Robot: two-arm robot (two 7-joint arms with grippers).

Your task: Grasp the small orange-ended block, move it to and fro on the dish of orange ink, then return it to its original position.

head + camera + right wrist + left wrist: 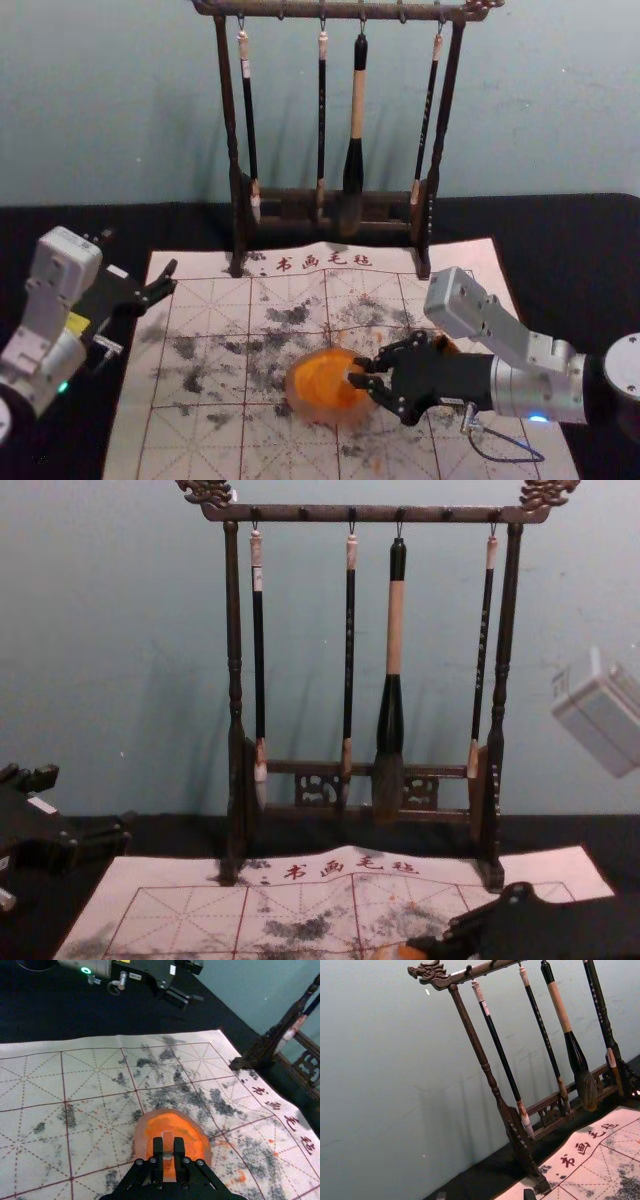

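Block (168, 1148) sits pinched between the fingers of the right gripper (356, 372), over the dish (298, 400) of orange ink; contact with the ink is hard to tell. Left gripper (139, 262) hangs by the mat's (205, 285) left edge, fingers spread.

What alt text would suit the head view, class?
The robot's right tool holds a small block over a dish of orange ink on a gridded mat. Four brushes hang from a rack behind; the left tool hovers left.
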